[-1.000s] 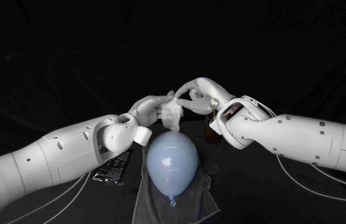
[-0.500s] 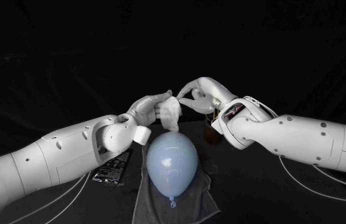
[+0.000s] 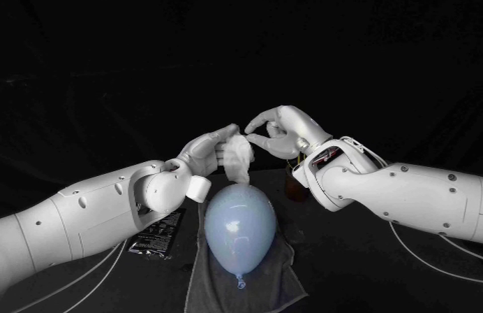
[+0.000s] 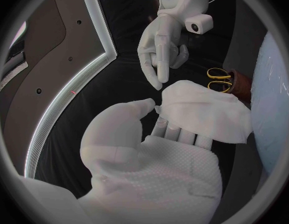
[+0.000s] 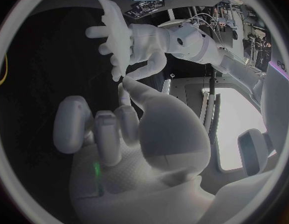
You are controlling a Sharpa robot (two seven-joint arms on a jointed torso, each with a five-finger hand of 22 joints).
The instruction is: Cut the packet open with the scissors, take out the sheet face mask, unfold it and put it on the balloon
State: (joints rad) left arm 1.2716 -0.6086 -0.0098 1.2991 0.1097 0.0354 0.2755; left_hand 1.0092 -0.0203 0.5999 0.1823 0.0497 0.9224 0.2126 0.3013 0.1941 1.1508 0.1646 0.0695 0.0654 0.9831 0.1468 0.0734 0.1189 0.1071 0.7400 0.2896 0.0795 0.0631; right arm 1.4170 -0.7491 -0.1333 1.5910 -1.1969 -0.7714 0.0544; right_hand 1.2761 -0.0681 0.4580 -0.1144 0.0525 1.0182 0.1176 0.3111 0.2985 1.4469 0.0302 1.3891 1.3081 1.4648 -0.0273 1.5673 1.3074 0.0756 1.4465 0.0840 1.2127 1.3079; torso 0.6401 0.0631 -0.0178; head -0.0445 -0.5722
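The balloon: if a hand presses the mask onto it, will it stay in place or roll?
Probably it rolls easily: the balloon is a smooth, rounded oval lying loose on the dark cloth, with no hand on it. It looks light for its size, so a gentle touch may shift it. The cloth may slow it.

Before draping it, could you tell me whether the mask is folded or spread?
Folded: the mask hangs as a flat strip from the left hand.

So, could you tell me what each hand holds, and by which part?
Left hand grips the folded white sheet face mask by its top; right hand holds nothing.
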